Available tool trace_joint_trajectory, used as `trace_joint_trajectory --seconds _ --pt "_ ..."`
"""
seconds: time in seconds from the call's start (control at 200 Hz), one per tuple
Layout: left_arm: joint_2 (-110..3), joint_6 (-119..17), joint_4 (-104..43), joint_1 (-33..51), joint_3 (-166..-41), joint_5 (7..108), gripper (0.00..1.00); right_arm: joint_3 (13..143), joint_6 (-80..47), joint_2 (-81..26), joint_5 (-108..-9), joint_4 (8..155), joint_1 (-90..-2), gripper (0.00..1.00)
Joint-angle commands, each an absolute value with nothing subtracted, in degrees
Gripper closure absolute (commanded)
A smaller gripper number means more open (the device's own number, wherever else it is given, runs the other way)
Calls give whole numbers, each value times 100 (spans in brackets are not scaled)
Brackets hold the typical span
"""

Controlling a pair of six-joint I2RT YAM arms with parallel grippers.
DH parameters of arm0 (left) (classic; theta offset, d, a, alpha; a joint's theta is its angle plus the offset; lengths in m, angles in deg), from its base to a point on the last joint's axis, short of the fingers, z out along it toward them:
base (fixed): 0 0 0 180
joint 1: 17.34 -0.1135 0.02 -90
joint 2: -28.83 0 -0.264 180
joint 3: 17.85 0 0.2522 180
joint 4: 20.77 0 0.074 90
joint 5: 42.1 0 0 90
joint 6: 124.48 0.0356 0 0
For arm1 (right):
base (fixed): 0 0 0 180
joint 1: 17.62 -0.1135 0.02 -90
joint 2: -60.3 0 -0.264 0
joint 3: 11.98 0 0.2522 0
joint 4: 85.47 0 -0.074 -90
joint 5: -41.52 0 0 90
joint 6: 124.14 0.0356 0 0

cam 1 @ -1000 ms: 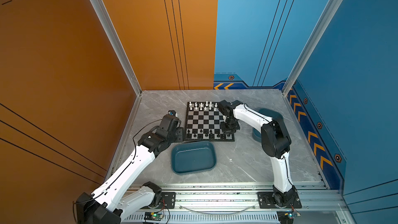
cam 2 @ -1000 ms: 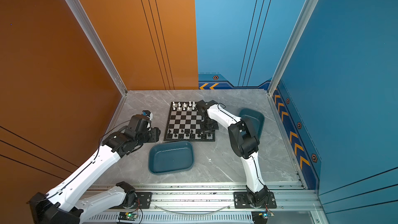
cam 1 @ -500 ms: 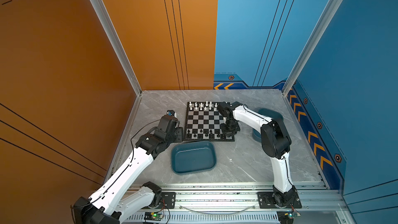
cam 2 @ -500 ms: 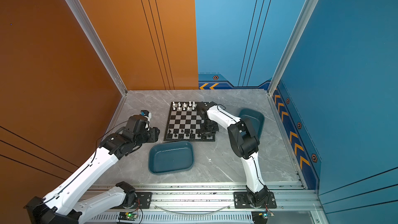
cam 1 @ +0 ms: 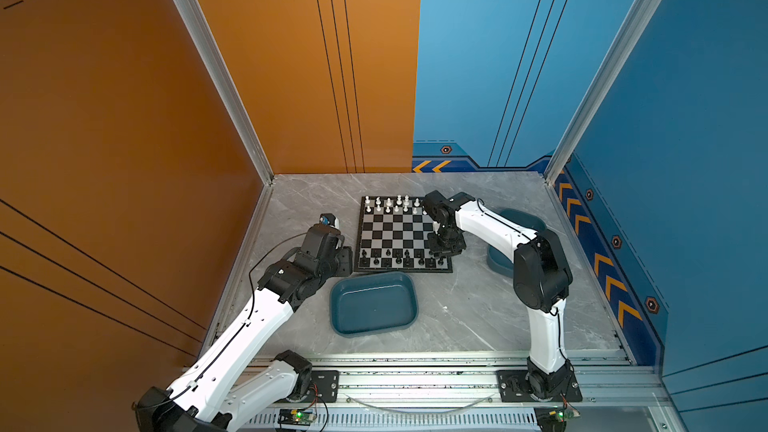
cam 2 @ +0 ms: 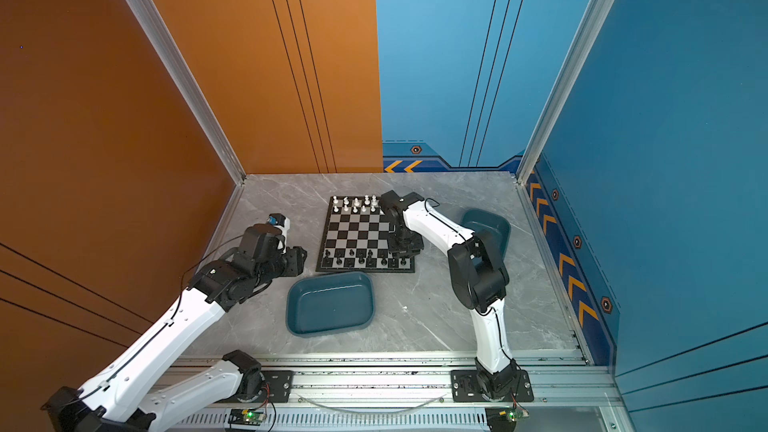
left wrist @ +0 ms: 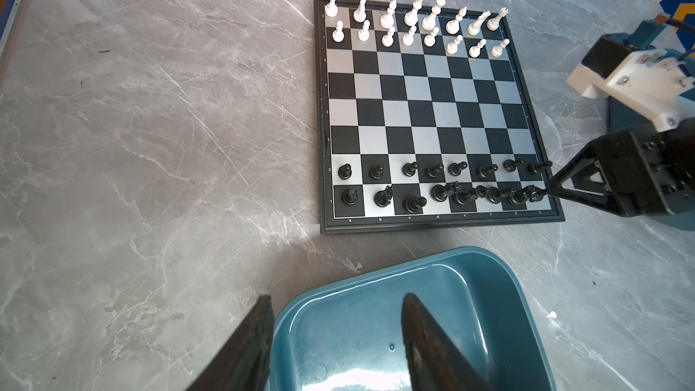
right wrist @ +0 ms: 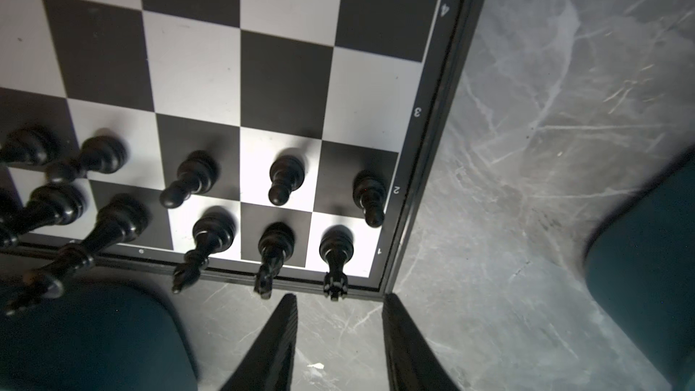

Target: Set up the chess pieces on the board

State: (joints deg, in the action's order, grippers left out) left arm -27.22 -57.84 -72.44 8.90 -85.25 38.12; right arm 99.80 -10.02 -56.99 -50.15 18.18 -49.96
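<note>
Tabletop (cam 1: pixel 469 317) of grey marble, board (cam 1: pixel 399 234), orange wall (cam 1: pixel 291 56), blue wall (cam 1: pixel 478 56)

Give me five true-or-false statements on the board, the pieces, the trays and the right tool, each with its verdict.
1. The white pieces stand in two rows at the far edge of the board. True.
2. A black piece lies in the near tray. False: that tray holds no piece.
3. The right tool grips the corner rook. False: its jaws stand apart with nothing between them, and the rook stands free on its square.
4. No piece stands on the board's four middle rows. True.
5. A second tray lies right of the board in both top views, partly hidden by the right arm. True.
</note>
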Motion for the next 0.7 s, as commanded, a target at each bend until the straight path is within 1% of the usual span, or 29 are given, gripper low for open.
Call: trace_joint_trajectory --seconds 0.0,0.05,0.1,0.165,0.18,0.2,0.22,0.225,0.24,0.275,0.3,0.315,0.416,0.511,0.596,0.696 --pt "-2653 -5781 -7293 844 -8478 3855 43 10110 -944 -5469 -4954 1585 -5017 53" --pt "-2662 -5788 -7290 849 -8488 3836 43 10190 -944 -5408 -4945 1548 -5014 47" --pt "-2680 -5786 -7274 841 -8503 3802 41 10301 -944 -5334 -4908 1493 -5020 36" --pt "-2691 -5755 -7242 840 -8530 3763 35 10523 -965 -5227 -4779 1367 -5019 29" --pt "-2705 -5747 -7234 839 -8543 3742 30 10672 -982 -5196 -4742 1312 -5020 28" --pt "-2719 -5719 -7228 837 -8573 3712 19 10749 -995 -5167 -4686 1262 -5019 27" --pt "-2732 -5688 -7222 829 -8597 3677 2 10844 -1012 -5141 -4626 1208 -5015 24" --pt "-2737 -5676 -7223 826 -8603 3675 0 10868 -1017 -5137 -4614 1193 -5019 24" --pt "-2752 -5652 -7219 814 -8628 3652 2 10933 -1028 -5126 -4579 1149 -5014 22" --pt "-2788 -5559 -7223 782 -8704 3590 2 11091 -1061 -5062 -4489 1044 -4997 17" --pt "-2832 -5493 -7223 760 -8772 3548 2 11196 -1082 -5016 -4423 981 -4984 3" --pt "-2852 -5455 -7230 740 -8807 3516 2 11247 -1092 -4988 -4382 950 -4983 0" --pt "-3024 -5313 -7202 554 -9017 3232 2 11444 -1184 -4691 -4134 835 -4872 0" --pt "-3141 -5299 -7026 298 -9198 3033 2 11217 -1286 -4212 -3653 867 -4733 0" --pt "-3137 -5256 -6632 120 -9103 2976 2 10723 -1339 -3633 -3368 1059 -4474 0" --pt "-3066 -5198 -6084 -53 -8584 2708 2 9620 -1383 -2746 -3519 1652 -3893 0"
